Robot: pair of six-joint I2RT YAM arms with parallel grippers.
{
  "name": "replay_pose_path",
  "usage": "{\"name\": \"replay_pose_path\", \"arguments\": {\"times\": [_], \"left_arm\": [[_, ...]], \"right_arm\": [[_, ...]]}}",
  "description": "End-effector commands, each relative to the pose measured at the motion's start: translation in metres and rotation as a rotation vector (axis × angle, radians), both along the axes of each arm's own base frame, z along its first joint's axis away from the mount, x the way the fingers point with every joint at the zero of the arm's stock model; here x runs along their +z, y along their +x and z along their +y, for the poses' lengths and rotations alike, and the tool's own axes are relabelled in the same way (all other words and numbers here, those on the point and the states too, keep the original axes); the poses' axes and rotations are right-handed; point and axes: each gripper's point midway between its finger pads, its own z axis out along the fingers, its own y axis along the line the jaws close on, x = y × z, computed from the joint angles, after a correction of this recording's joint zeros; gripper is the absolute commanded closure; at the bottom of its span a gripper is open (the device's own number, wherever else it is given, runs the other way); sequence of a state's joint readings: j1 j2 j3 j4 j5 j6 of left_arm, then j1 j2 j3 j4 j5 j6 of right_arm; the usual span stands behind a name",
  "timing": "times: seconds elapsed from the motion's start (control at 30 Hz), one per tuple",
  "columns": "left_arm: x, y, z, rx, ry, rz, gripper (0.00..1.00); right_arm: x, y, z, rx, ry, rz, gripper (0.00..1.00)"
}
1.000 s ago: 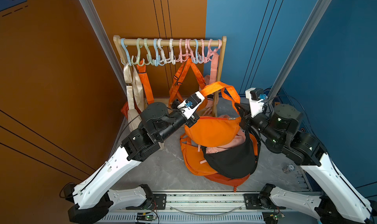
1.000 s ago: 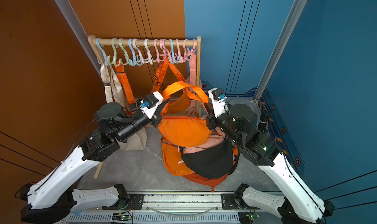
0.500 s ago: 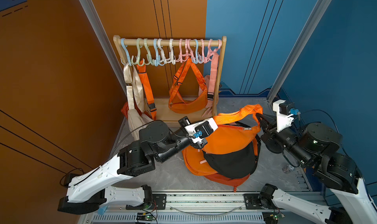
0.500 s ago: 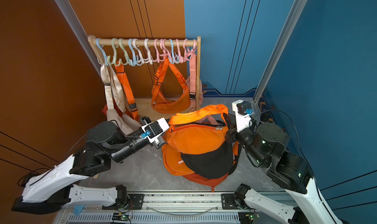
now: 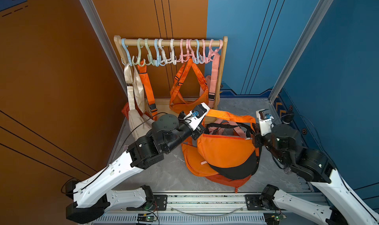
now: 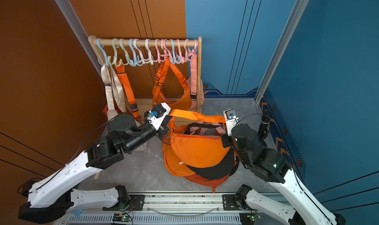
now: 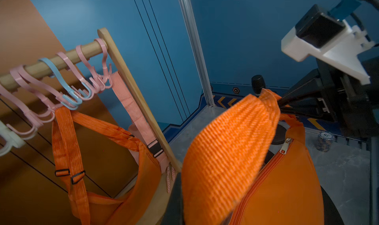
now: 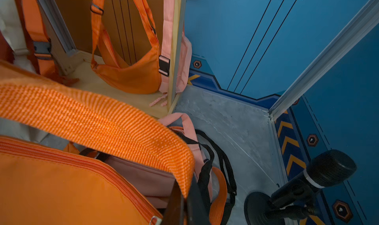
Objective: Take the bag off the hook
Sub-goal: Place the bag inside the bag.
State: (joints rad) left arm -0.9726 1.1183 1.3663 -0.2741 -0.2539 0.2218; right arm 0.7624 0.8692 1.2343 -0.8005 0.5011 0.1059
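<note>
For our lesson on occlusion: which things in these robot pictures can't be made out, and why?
- Fingertips of the left gripper: both top views, under its camera mount; left wrist view, behind the orange strap.
- Beige bag: top views, lower part behind the left arm.
- Pile under the orange bag: top views, mostly covered by it.

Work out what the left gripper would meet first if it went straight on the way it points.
The left gripper, shut on the orange strap, would probably meet the right gripper first; depth is unclear.
</note>
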Motion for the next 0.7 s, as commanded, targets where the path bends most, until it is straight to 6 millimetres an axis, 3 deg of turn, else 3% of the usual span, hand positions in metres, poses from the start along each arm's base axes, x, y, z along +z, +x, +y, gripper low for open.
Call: {"name": "replay_pose_path", "arguments": {"times": [0.0, 0.2, 0.43, 0.57, 0.67], "left_arm": [[-0.039, 0.024, -0.011, -0.009, -0.092, 0.165, 1.0], [-0.086, 0.063, -0.018, 0.044, -0.087, 0.249, 1.0], [-0.115, 0.09, -0.031, 0.05, -0.072, 0.299, 1.0], [-0.139, 0.106, -0.043, 0.048, -0.043, 0.34, 1.0], [-0.158, 0.117, -0.048, 0.056, -0.031, 0.367, 1.0]], "right_arm": [[-0.027, 0.023, -0.004, -0.102, 0.055, 0.045, 1.0], [-0.065, 0.057, -0.008, -0.183, 0.132, 0.1, 1.0], [-0.102, 0.09, -0.023, -0.258, 0.207, 0.147, 1.0], [-0.13, 0.105, -0.03, -0.288, 0.275, 0.201, 1.0], [-0.139, 0.113, -0.032, -0.291, 0.361, 0.196, 1.0]]}}
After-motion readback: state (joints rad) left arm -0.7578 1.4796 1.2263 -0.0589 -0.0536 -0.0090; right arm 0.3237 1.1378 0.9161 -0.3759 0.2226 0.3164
